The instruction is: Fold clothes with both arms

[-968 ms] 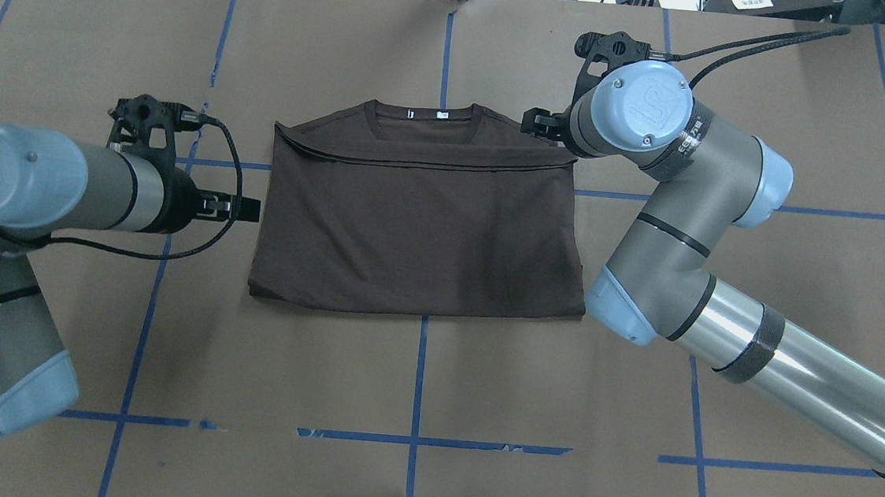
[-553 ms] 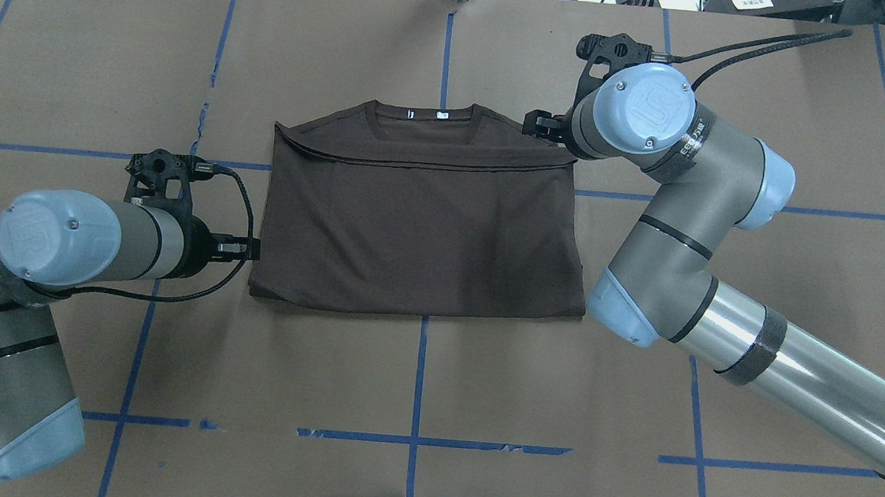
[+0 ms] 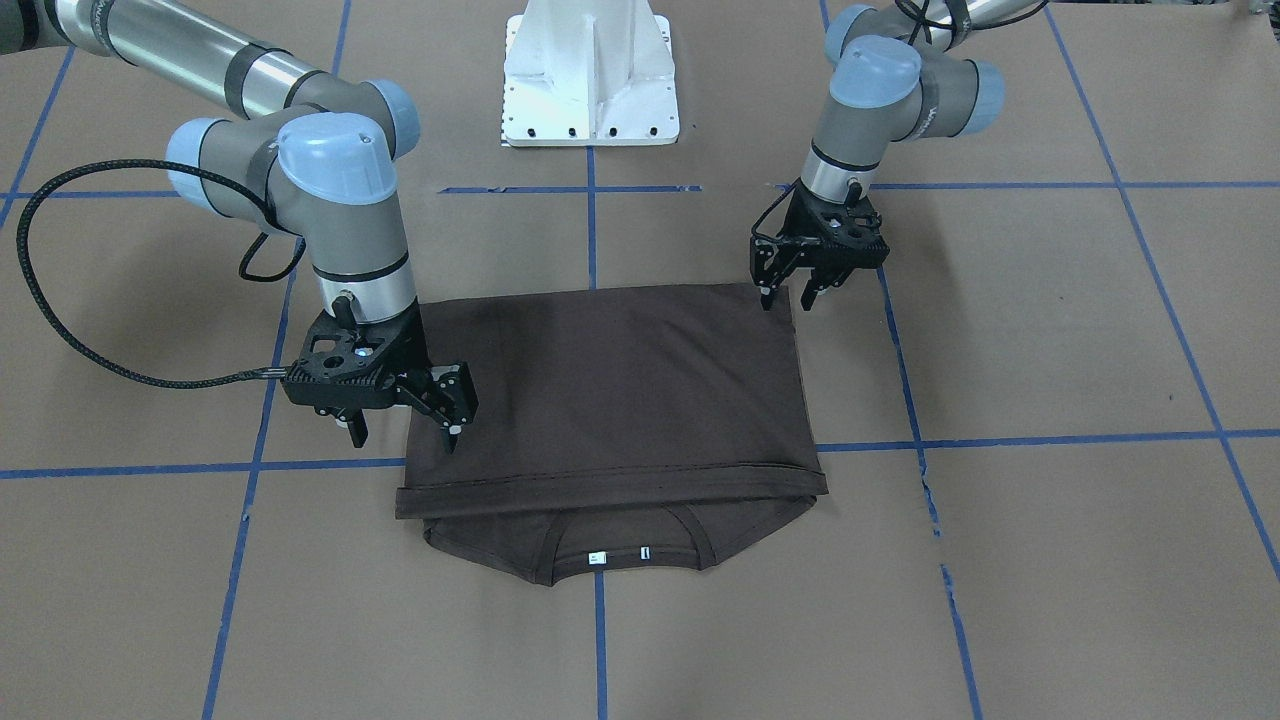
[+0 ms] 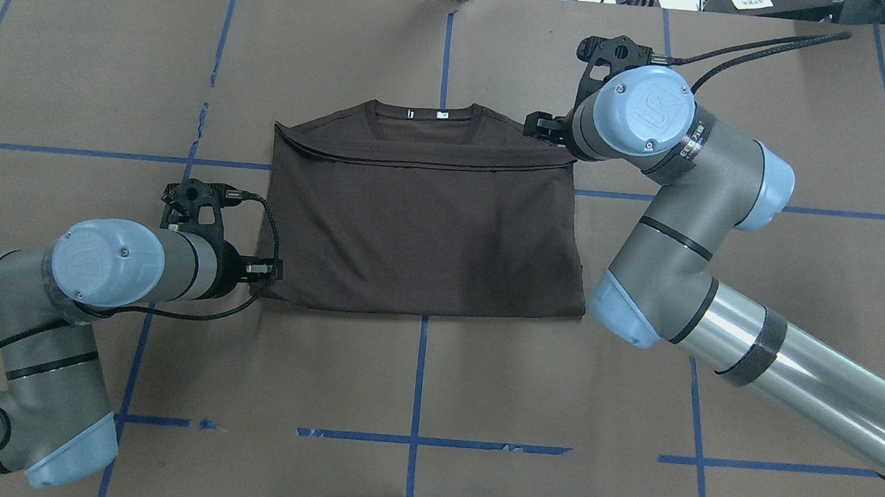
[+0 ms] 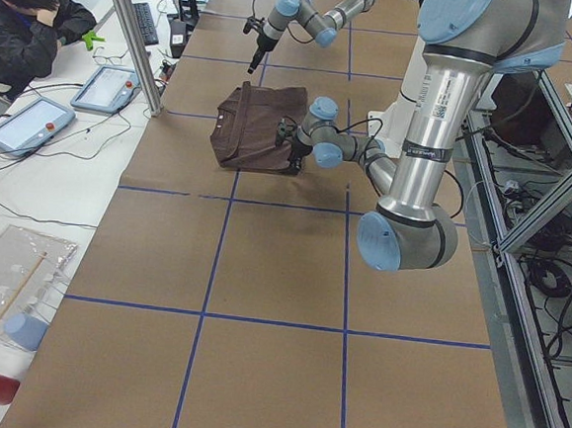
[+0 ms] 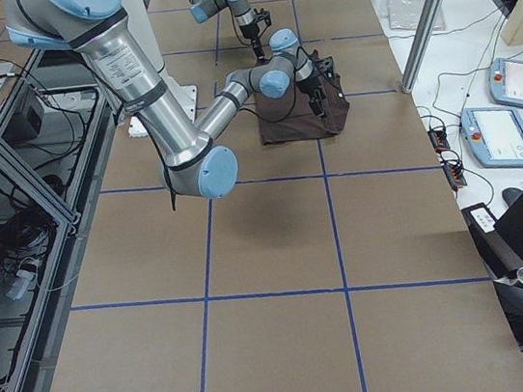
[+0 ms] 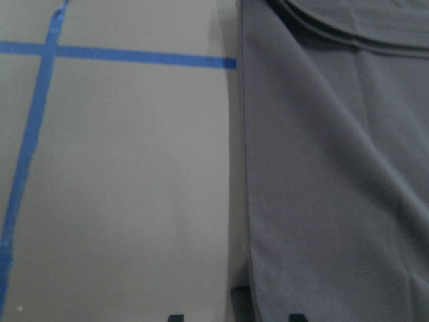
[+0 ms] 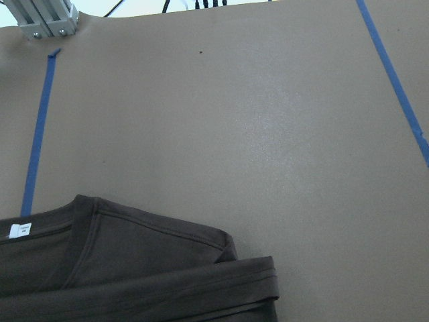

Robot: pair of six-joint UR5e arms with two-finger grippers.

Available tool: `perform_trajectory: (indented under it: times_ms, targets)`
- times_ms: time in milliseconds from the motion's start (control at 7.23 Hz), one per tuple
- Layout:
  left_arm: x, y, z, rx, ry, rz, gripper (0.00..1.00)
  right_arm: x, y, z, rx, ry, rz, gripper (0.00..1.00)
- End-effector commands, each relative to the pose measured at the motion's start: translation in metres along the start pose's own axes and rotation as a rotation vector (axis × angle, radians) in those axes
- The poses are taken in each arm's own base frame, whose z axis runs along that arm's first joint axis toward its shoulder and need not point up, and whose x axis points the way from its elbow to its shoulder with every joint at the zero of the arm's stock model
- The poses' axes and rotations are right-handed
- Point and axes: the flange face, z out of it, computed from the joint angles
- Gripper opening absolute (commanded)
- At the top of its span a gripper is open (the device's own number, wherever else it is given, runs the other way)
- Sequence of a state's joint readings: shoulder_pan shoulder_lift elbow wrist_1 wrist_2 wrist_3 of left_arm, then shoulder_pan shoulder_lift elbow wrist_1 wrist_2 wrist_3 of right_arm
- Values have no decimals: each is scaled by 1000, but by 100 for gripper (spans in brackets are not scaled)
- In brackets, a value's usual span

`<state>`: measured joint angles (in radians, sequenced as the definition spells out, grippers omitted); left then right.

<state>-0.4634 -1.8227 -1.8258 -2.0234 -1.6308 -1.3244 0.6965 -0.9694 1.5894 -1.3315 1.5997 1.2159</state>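
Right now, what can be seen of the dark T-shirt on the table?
The dark grey-brown soft-cloth T-shirt lies flat on the brown paper-covered table, folded into a rough rectangle, its hemmed edge brought up just short of the round ribbed collar with small white tags. No sleeves stick out. The black left pincer, open, is at a robot-side corner, the black right pincer, open, at the opposite shoulder corner; contact is unclear.

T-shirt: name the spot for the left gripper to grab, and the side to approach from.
Best is probably the T-shirt corner nearest the robot on its left, where stacked layers end in a free edge. Come from the left side, jaws straddling that edge: flat cloth offers only edges.
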Motion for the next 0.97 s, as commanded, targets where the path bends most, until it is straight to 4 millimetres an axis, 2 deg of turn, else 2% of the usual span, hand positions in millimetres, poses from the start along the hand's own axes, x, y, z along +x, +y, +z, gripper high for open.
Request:
perform_trajectory:
  times_ms: [0, 276, 415, 553, 829]
  targets:
    - [1, 6, 3, -12, -1, -4, 56, 0, 0, 0, 1, 1, 1, 100]
    - [-1, 8, 4, -20, -6, -8, 50, 3, 2, 3, 1, 7, 0, 100]
    - [-1, 8, 3, -19, -3, -26, 8, 3, 2, 3, 1, 7, -2, 100]
    - [0, 10, 4, -20, -3, -33, 0, 3, 2, 3, -1, 7, 0, 100]
    - [-3, 11, 3, -13, -13, -23, 0, 3, 3, 3, -2, 6, 0, 100]
